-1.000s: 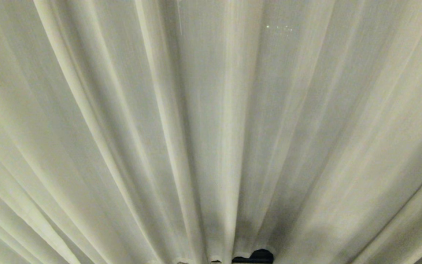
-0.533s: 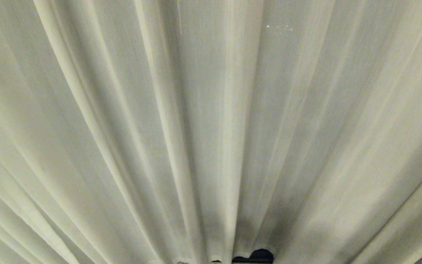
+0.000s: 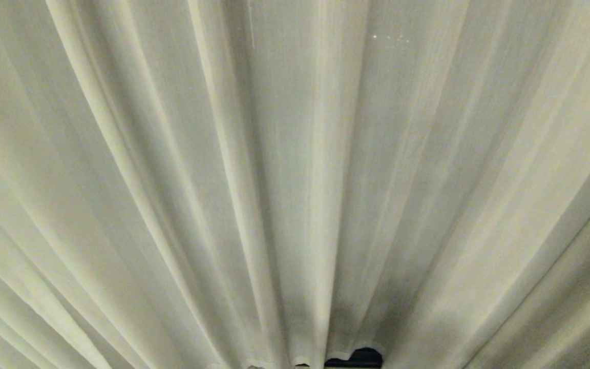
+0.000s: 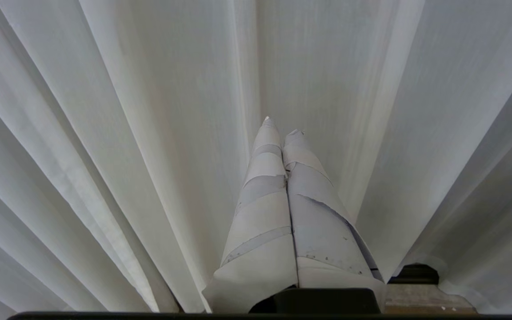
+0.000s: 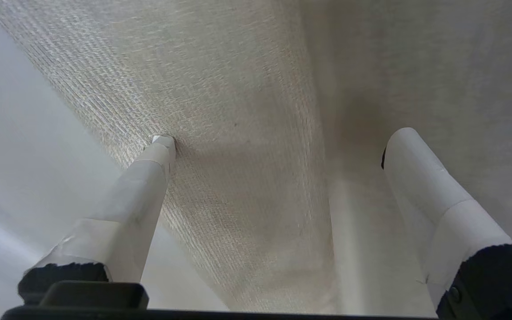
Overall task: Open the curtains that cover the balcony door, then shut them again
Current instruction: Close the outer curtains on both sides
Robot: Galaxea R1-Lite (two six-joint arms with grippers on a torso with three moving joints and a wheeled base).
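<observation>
- Curtains (image 3: 295, 184): cream, finely woven panels with long vertical pleats, drawn across and filling the whole head view; the pleats fan out from the lower middle of that view.
- Curtain hem: scalloped lower edge visible at the bottom middle of the head view, with a small dark gap (image 3: 360, 357) beneath it; what lies in that gap cannot be made out.
- Balcony door: hidden behind the fabric in all three views.
- Right gripper (image 5: 278, 142): close against the curtains, fingers wrapped in pale tape and spread wide apart, grasping nothing. One fingertip (image 5: 163, 143) touches a raised pleat whose coarse weave shows clearly; the other finger (image 5: 409, 155) stands apart from it on the far side of that pleat, in front of smoother cloth. The pleat lies between the two fingers.
- Left gripper (image 4: 281, 129): tape-wrapped fingers pressed together along their length, clenched on nothing, pointing toward the curtains without visibly touching them.
- Floor strip (image 4: 416, 302): a small brownish patch with a dark edge above it, seen under the curtain hem in the left wrist view.
</observation>
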